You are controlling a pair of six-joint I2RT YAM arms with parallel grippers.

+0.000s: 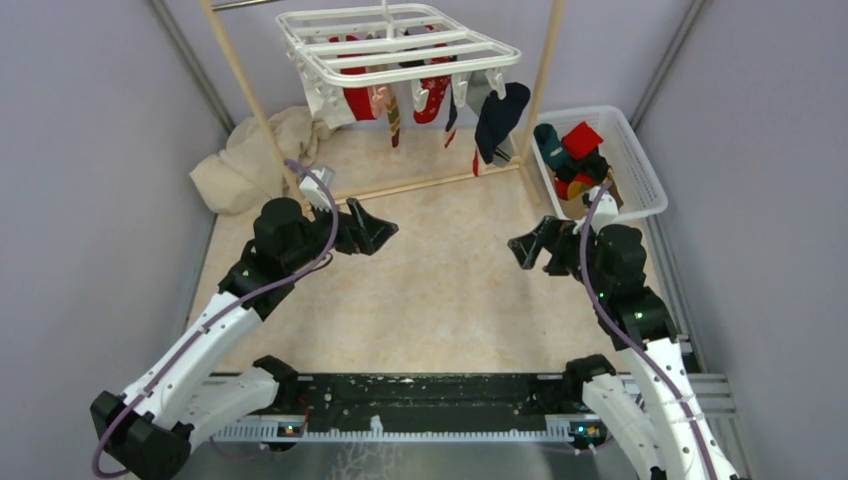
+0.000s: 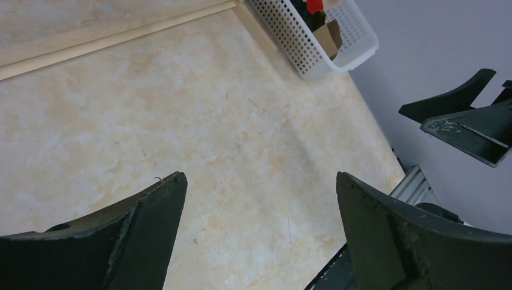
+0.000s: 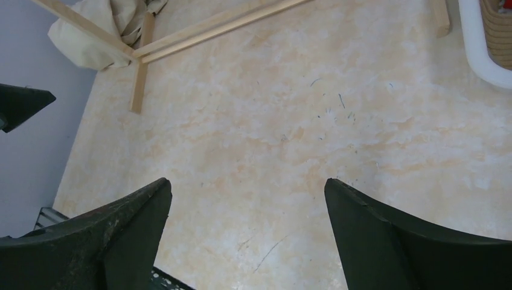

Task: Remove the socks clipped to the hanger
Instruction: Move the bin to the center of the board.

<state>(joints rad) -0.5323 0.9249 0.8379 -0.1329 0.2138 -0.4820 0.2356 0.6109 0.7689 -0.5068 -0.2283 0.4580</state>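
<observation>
Socks (image 1: 500, 118) clipped under hanger (image 1: 420, 72), both arms' jaws apart, empty

No text, label, brand, number or sign can be read in any view. The hanger (image 1: 430, 66), the white basket (image 1: 645, 165) and the casings of both arms show plain surfaces. Any marking on them is too small or blurred to make out.

Right gripper (image 3: 246, 187): black wedge-shaped fingers (image 3: 121, 241) spread wide, nothing between. Beige marbled tabletop (image 3: 290, 121) beneath. Light wooden poles (image 3: 211, 27) upper left, crumpled cream cloth (image 3: 84, 45) touching them. White plastic basket rim (image 3: 480, 54) upper right. Left gripper's black fingertip (image 3: 21, 101) at left edge.
</observation>
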